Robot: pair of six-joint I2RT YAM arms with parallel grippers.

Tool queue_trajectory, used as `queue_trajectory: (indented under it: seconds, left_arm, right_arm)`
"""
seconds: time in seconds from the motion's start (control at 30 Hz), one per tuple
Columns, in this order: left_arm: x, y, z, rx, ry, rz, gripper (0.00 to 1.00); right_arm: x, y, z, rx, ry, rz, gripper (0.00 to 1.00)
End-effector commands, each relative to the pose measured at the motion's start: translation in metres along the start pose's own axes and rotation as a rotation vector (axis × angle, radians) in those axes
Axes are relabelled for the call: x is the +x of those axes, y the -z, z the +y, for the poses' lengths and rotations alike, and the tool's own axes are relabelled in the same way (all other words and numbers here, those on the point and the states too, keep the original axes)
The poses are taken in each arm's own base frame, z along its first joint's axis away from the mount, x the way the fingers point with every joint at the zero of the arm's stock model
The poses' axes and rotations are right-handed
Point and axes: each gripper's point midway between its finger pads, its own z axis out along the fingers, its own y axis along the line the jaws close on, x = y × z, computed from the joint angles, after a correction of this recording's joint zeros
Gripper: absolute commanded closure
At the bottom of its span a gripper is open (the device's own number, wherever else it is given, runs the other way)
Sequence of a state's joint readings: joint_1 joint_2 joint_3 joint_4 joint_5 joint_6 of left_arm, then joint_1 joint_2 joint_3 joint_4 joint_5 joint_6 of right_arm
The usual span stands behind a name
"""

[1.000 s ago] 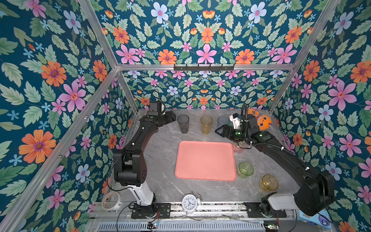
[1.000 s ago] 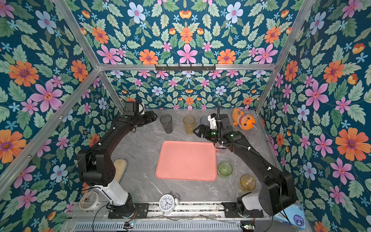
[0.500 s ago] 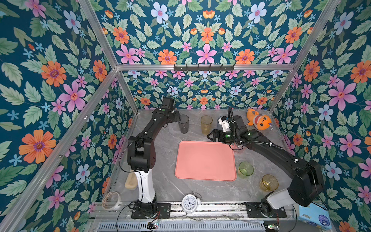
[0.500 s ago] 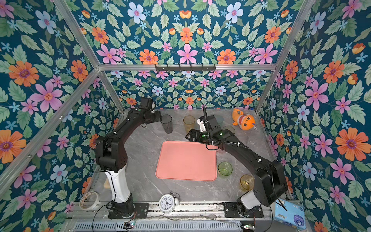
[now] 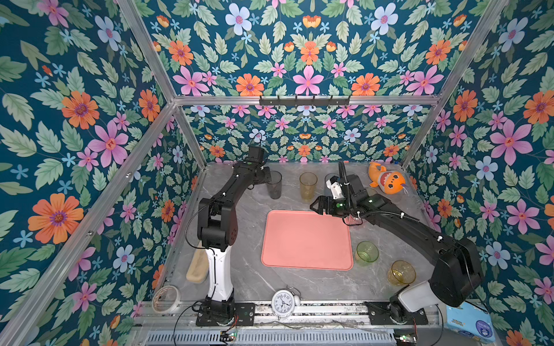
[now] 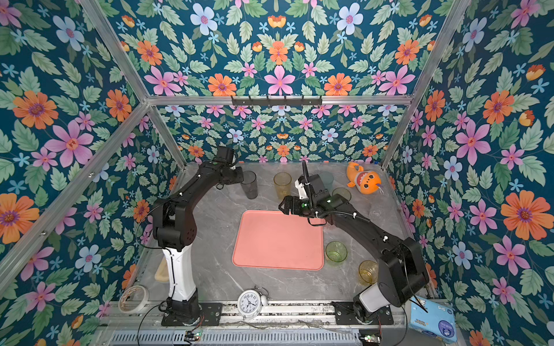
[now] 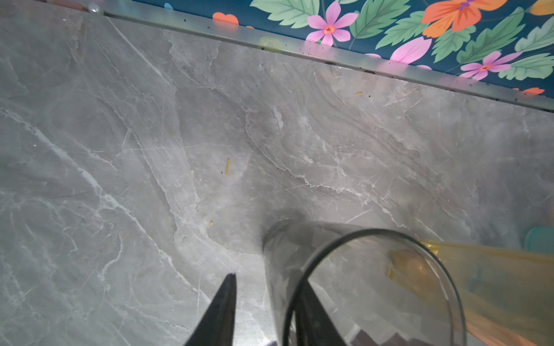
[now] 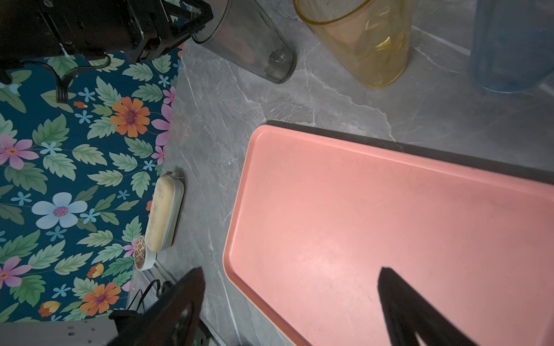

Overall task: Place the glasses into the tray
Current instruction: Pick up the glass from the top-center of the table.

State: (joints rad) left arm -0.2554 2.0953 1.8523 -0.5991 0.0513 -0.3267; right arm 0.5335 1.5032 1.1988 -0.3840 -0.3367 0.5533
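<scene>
The salmon-pink tray [image 5: 305, 239] [image 6: 278, 239] [image 8: 389, 209] lies mid-table with nothing on it. At the back stand a tall grey glass [image 5: 274, 187] [image 6: 250, 187] [image 7: 359, 284] [image 8: 248, 45], a tall amber glass [image 5: 308, 185] [image 8: 359, 39] and a blue one [image 8: 515, 45]. My left gripper [image 5: 267, 177] [image 7: 269, 280] straddles the grey glass's rim, one finger inside and one outside; a gap still shows beside the outer finger. My right gripper [image 5: 314, 206] [image 8: 290, 271] hangs open and holds nothing over the tray's back right corner. A short green glass [image 5: 366, 252] and a short yellow glass [image 5: 401, 272] stand right of the tray.
An orange plush toy [image 5: 386, 181] lies at the back right. An alarm clock [image 5: 283, 302] stands at the front edge, with a tape roll [image 5: 166, 299] and a beige case [image 5: 198, 266] at the front left. A blue tissue pack [image 5: 469, 323] sits outside the frame.
My left arm swung right to the grey glass and its jaws narrowed around the rim. My right gripper moved left from the back right to the tray's back edge, staying open.
</scene>
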Motion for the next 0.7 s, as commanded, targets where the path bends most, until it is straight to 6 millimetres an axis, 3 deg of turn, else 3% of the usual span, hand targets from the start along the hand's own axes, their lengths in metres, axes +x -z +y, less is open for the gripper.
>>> queue_trajectory:
  seconds: [0.0, 0.23, 0.37, 0.67]
  left_arm:
    - [0.003, -0.004, 0.000, -0.005, -0.020, 0.020, 0.72]
    - [-0.001, -0.005, -0.003, -0.002, -0.035, 0.026, 0.90]
    - [-0.004, 0.008, -0.014, 0.015, -0.071, 0.008, 1.00]
    - [0.000, 0.056, -0.033, 0.017, -0.147, 0.012, 1.00]
  right_arm:
    - [0.000, 0.002, -0.002, 0.016, 0.001, -0.007, 0.09]
    - [0.004, 0.005, -0.007, 0.034, 0.004, -0.004, 0.09]
    - [0.005, 0.005, -0.009, 0.044, 0.006, -0.004, 0.09]
    - [0.003, 0.009, -0.008, 0.049, 0.020, -0.016, 0.09]
